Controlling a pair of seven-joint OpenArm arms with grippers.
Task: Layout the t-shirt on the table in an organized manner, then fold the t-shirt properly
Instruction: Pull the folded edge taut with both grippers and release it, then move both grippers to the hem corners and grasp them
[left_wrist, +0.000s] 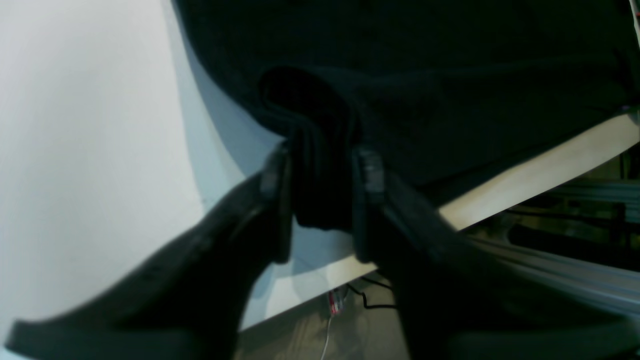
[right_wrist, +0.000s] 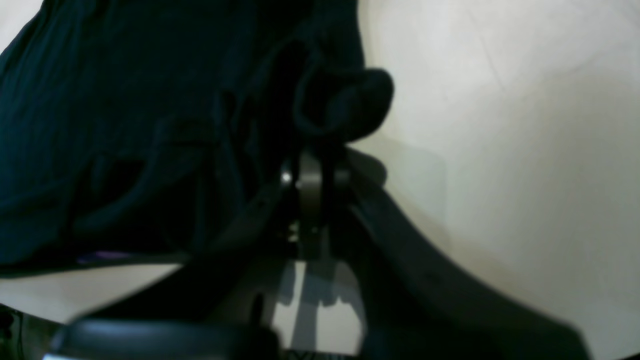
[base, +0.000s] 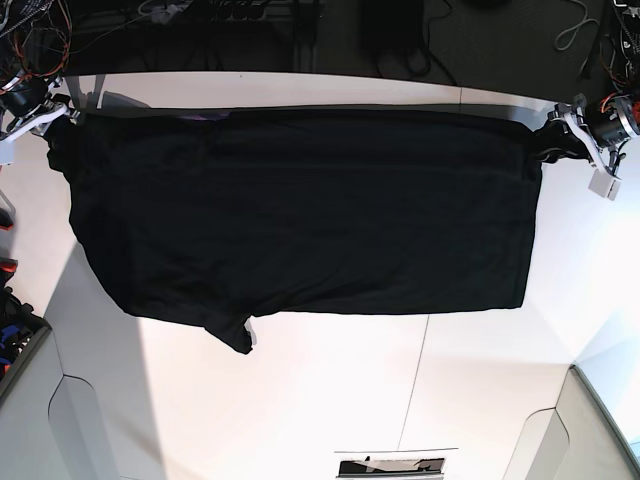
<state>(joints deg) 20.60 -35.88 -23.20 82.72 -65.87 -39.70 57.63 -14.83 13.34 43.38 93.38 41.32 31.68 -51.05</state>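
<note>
White worktop (base: 330, 400) carries the black t-shirt (base: 300, 210), spread flat with its long axis running between the arms. Right tool (right_wrist: 312, 177) is clamped on one far corner; left tool (left_wrist: 320, 175) at the opposite corner stands parted around a fabric bunch.

The shirt (base: 300, 215) is plain black across the whole spread that shows, with only a small purple fleck at its far edge near the table's far left corner. The table (base: 330, 400) is white, crossed by a thin dark seam (base: 413, 385) running from the shirt's near hem toward the near edge, and it turns a cooler bluish white at the near right corner. In the wrist views the left gripper (left_wrist: 320, 170) has black fingers with grey pads, and the right gripper (right_wrist: 312, 177) is black around a grey metal middle.
</note>
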